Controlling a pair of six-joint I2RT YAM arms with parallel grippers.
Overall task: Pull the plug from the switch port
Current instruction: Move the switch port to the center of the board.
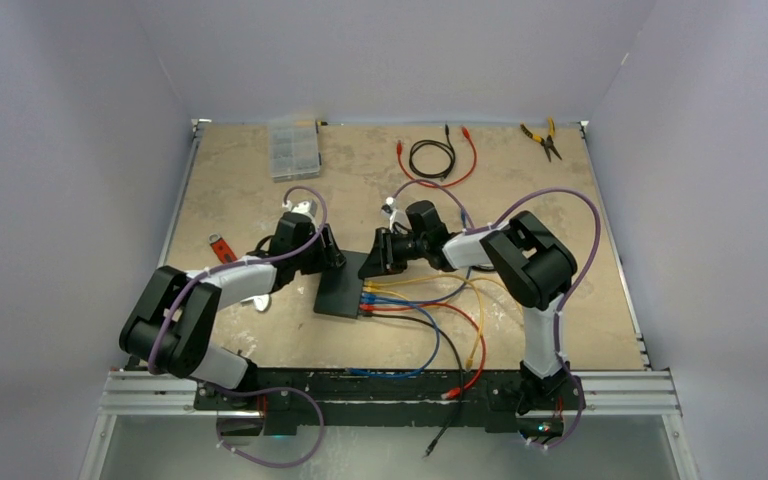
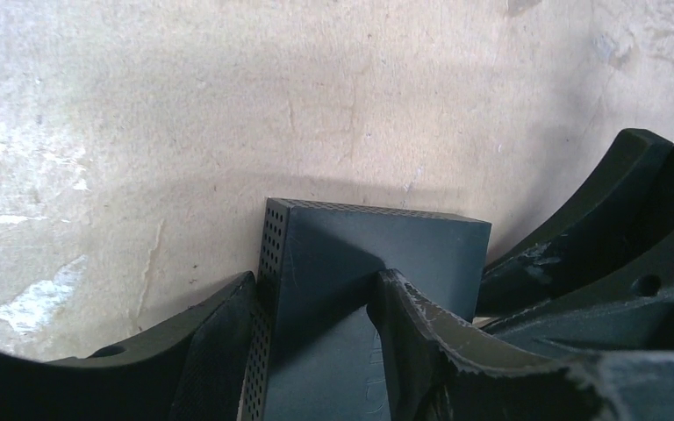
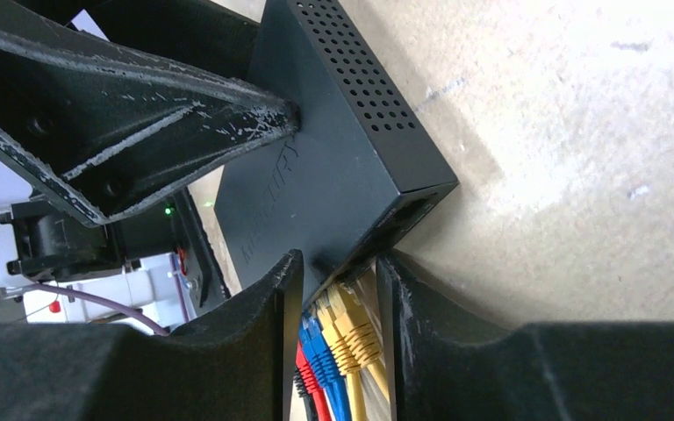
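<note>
I am resting my spread left pincer (image 2: 316,285) on the switch (image 1: 343,290) lying at the middle of the bench (image 1: 520,200), its long axis running 12 to 6 o'clock and its sockets facing 3 o'clock, while my right pincer (image 3: 340,263), fingers apart, is straddling the yellow plug (image 3: 357,329).

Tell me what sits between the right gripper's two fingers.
The right wrist view shows yellow plugs at the switch port edge filling the right gripper gap, with blue plugs at its left edge.
</note>
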